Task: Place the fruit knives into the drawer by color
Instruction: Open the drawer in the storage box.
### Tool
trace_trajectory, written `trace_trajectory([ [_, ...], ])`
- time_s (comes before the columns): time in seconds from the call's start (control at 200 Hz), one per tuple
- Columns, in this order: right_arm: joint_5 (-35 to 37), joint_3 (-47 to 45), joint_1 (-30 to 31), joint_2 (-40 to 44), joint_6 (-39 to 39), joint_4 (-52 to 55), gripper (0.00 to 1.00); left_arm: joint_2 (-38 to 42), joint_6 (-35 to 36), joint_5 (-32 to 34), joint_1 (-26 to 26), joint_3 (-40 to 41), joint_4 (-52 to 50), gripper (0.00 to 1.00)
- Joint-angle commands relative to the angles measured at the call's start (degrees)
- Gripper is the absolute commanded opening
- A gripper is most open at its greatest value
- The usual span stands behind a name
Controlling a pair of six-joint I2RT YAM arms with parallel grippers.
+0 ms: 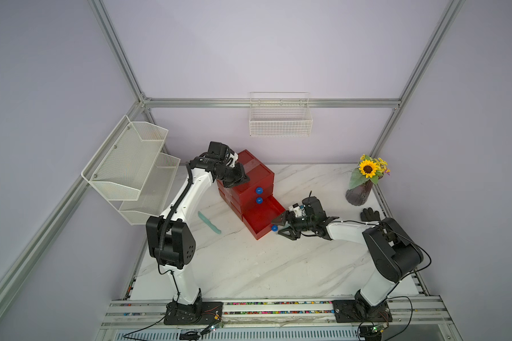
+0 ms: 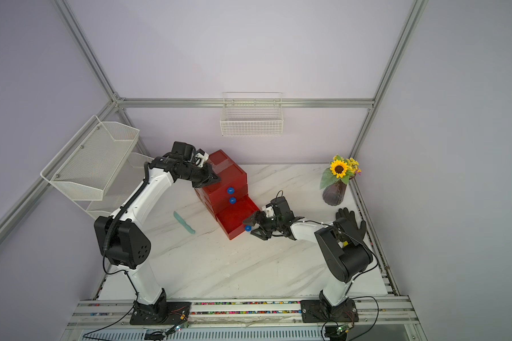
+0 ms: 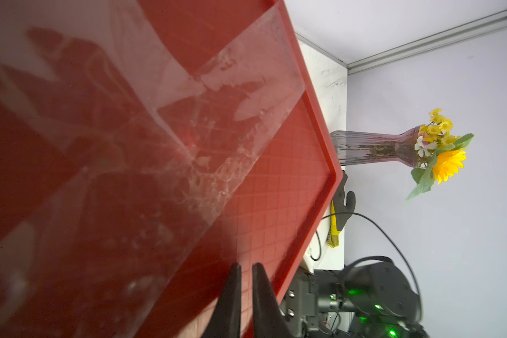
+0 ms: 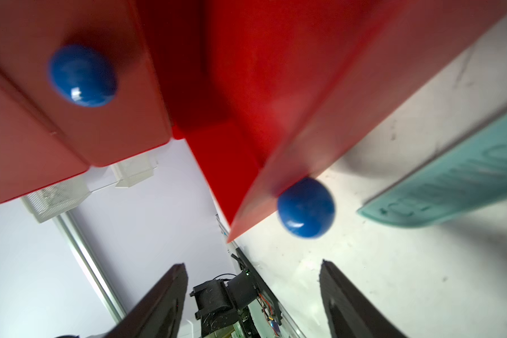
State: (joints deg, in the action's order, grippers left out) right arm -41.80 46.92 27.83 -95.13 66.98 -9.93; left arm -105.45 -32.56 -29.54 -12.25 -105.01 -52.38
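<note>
The right hand (image 1: pixel 280 226) gapes empty just off the knob (image 1: pixel 274 228) of the pulled-out bottom drawer (image 1: pixel 259 217), likely opened for the teal knife (image 1: pixel 209 223) lying on the counter (image 1: pixel 249 265); the left hand (image 3: pixel 246 295), near-closed and empty, steadies the cabinet (image 1: pixel 256 172)

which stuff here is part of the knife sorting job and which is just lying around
Part of the job:
- teal knife lying on the table
- red drawer cabinet
- bottom drawer, pulled out
- blue knob on that drawer

Just lying about:
- vase of flowers
- black glove
- wire basket on the wall
- mesh shelf rack
</note>
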Motion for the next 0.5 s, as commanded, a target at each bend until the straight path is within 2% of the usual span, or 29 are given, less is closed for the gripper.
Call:
trace_trajectory([
  [0.0, 4.1, 3.8, 0.3, 6.4, -1.9, 9.8, 0.78, -0.1, -0.6, 3.2, -0.2, 1.7, -5.1, 0.24],
  [0.06, 6.3, 6.3, -0.3, 7.7, -2.8, 15.9, 0.79, 0.3, -0.7, 3.1, -0.2, 1.6, -5.1, 0.41],
  [0.13, 10.3, 10.1, -1.1, 8.2, -3.1, 24.8, 0.80, 0.9, -0.9, 3.4, -0.1, 1.6, -5.3, 0.71],
  [0.215, 15.1, 14.5, -2.5, 7.5, -3.6, 33.2, 0.86, 2.0, -1.1, 4.3, -0.1, 1.4, -5.9, 0.99],
  [0.325, 19.6, 20.4, -4.6, 3.8, -3.4, 41.8, 0.97, 4.1, -1.0, 4.5, -0.1, 2.0, -6.3, 1.00],
  [0.495, 24.1, 31.2, -6.0, -2.5, -1.0, 50.2, 0.97, 9.0, -0.4, 5.0, -0.2, 5.9, -6.3, 1.00],
])
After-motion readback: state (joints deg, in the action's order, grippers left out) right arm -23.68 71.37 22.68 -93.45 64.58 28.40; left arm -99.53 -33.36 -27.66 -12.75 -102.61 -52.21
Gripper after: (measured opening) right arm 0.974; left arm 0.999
